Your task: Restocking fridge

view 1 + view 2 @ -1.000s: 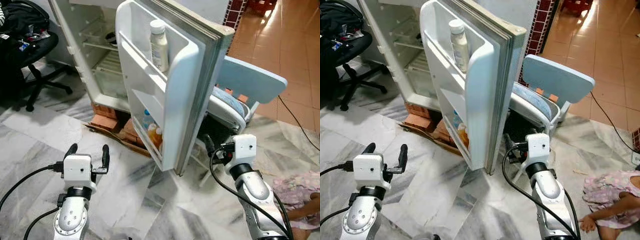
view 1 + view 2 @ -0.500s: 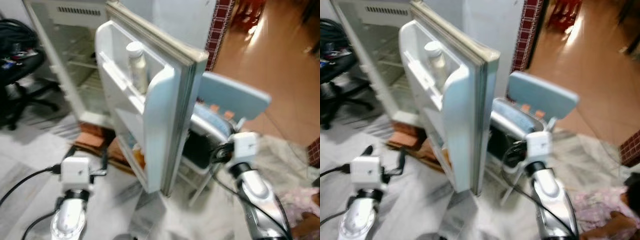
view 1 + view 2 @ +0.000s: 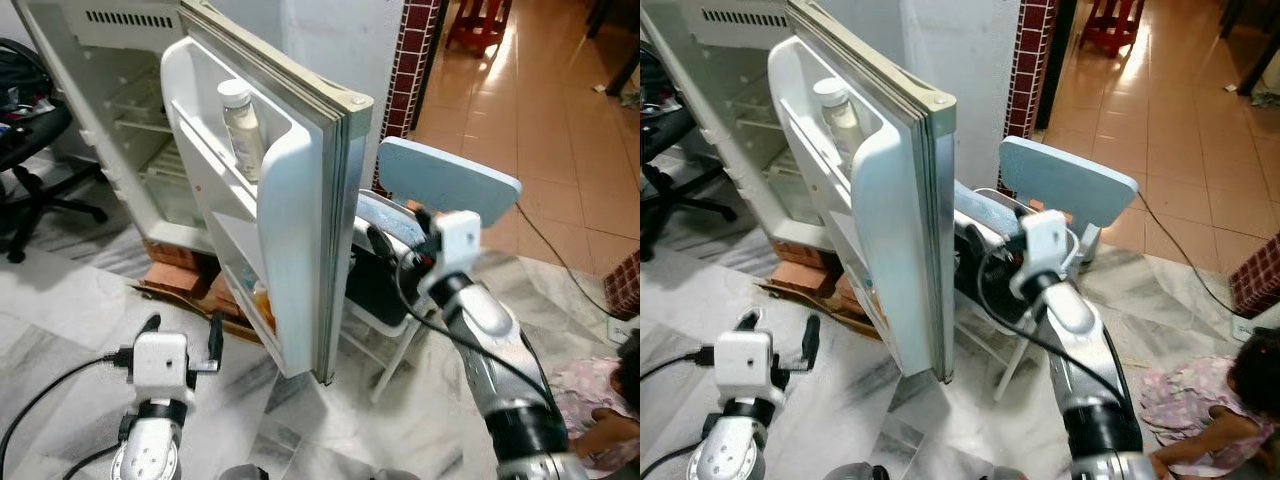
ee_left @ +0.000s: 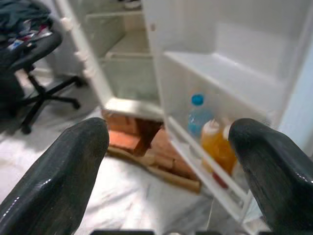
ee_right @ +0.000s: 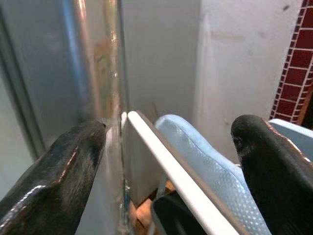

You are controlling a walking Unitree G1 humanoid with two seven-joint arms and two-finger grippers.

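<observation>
Fridge [image 3: 120,110] stood open, its door [image 3: 290,200] swung wide toward the robot. A pale bottle [image 3: 243,128] sat upright in the upper door shelf. In the lowest door shelf, seen from the left wrist, a clear bottle with a blue cap [image 4: 198,117] stood beside two orange bottles [image 4: 215,144]. Bricks [image 4: 127,139] lay under the fridge base.

Right gripper [image 3: 385,245] was raised behind the door's outer edge, next to the light blue folding chair [image 3: 450,185]. Right wrist view showed its fingers [image 5: 266,161] spread apart with nothing between them, the door's edge near one finger and the chair's padded seat [image 5: 205,161] between. Whether a finger touched the door could not be told.

Left gripper [image 3: 180,335] hung low over the marble floor [image 3: 60,330], in front of the door's inner side; fingers apart, empty.

Against a second ago: the right arm had lifted from low beside the chair legs to the height of the chair seat, and reached closer to the door edge. The left arm looked about the same, low and open. The whole view had shifted, so the camera moved; the fridge top and the tiled orange floor [image 3: 560,120] beyond now showed more. The half-second-old pictures were blurred; these were sharp.

Black office chair [image 3: 30,130] at far left. A person in pink sat on the floor at lower right [image 3: 1200,400].
</observation>
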